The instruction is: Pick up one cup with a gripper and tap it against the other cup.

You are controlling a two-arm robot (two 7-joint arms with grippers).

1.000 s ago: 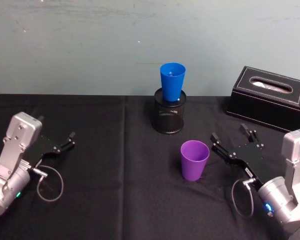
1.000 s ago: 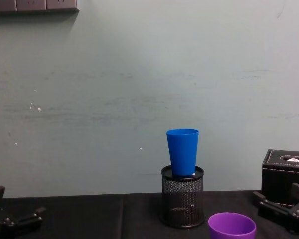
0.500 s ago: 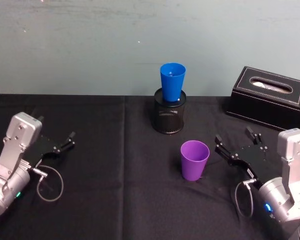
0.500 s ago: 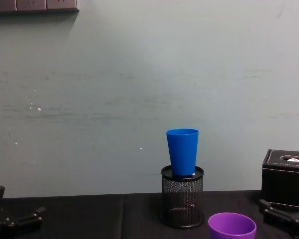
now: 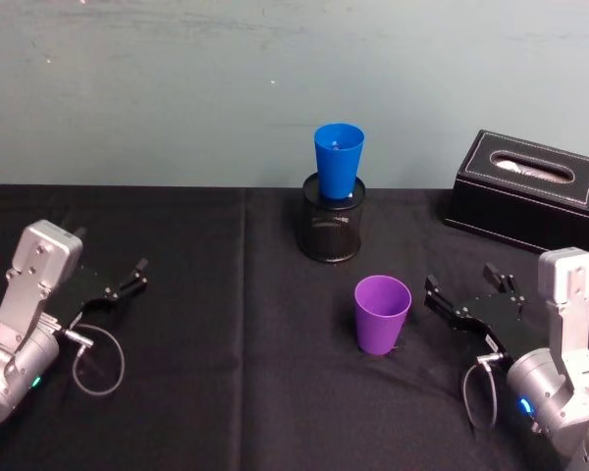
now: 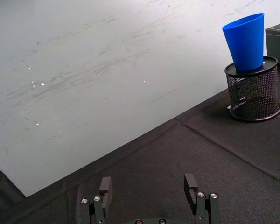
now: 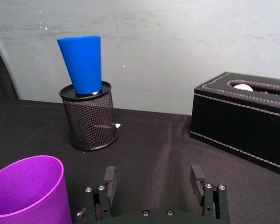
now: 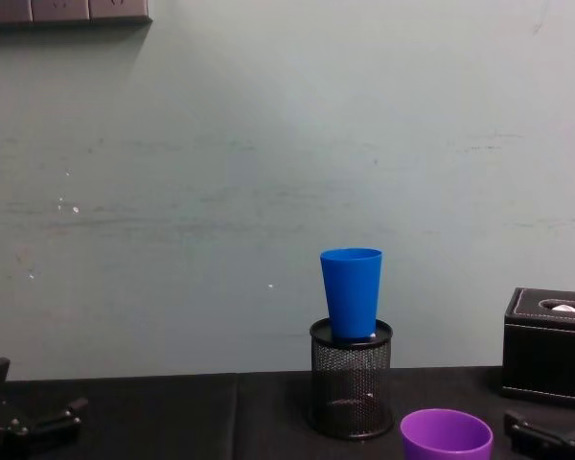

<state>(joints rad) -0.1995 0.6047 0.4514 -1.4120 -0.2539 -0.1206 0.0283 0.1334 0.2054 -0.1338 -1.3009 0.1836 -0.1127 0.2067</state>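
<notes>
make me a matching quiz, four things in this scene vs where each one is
Things:
1. purple cup
2. blue cup
3. tissue box
4. left end effector

Places:
A. standing on the mesh holder
B. far right, by the wall
C. upright on the cloth, before the holder
D. left side of the cloth, open

Pairs: 1-C, 2-A, 3-B, 4-D

A lab test bench: black cloth-covered table (image 5: 226,392) against a scuffed pale green wall (image 5: 177,88), with a mesh holder (image 5: 332,234) near that wall.
</notes>
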